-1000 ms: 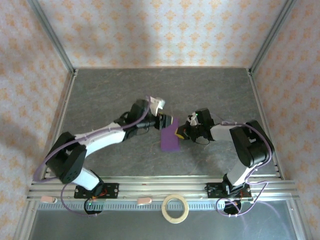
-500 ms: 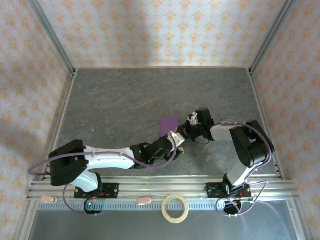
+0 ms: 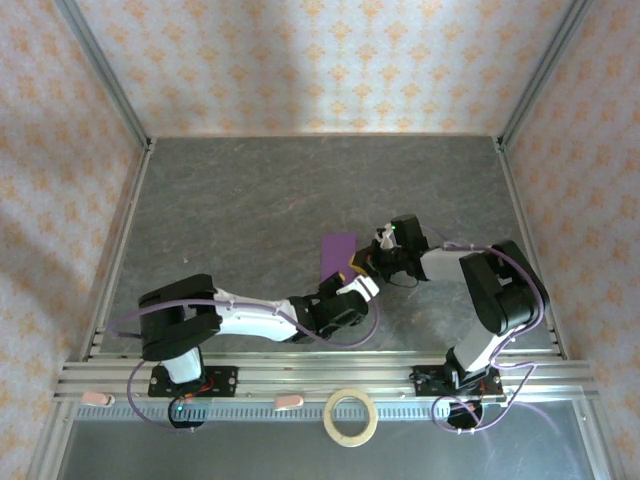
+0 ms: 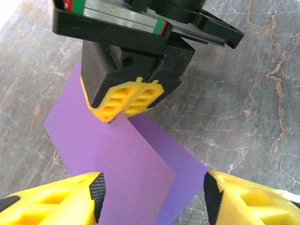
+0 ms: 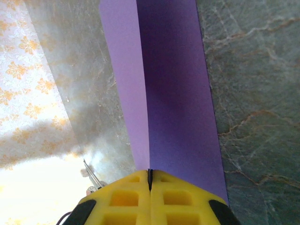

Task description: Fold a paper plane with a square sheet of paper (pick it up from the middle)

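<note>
The right gripper [image 5: 150, 183] had its yellow fingers pressed tight together partway along the long side of the purple sheet [image 5: 174, 84], biting on the upper flap's free edge. The sheet sat mid-table [image 3: 250, 190], doubled into a long strip, one flap paler than the other. Its long axis ran past those fingers toward the far side.

The left gripper [image 4: 153, 187] came in low from the near side with its fingers set well apart, one on each side of the strip's width. It pointed the same way the sheet ran and faced the clamped edge.

My read was that the next move hung on this lineup. The strip lay dead ahead of the left fingers, with the flaps' open edges between them. Whether the sheet's free far end touched the table, I couldn't tell.
</note>
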